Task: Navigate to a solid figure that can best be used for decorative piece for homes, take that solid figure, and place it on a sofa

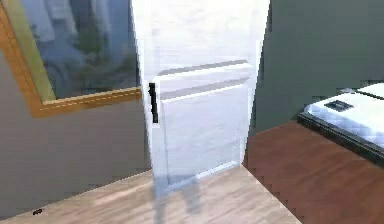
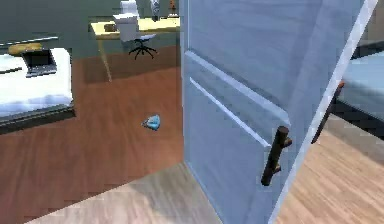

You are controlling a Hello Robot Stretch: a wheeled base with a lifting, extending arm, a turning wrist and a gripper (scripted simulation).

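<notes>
Though unable to tell tool's state or solid figure's place, white door (image 1: 200, 90) at 12 o'clock, gold-framed picture (image 1: 70, 50) at 10, bed (image 1: 350, 115) at 3, arm side view: small pale-blue blob (image 2: 153, 122) on floor (image 2: 110, 150) at 9, surface (image 2: 105, 28) and white chair (image 2: 133, 25) at 11

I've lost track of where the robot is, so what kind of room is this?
Likely a bedroom, seen from its doorway: a white door, a bed beside it, and a desk with an office chair.
</notes>
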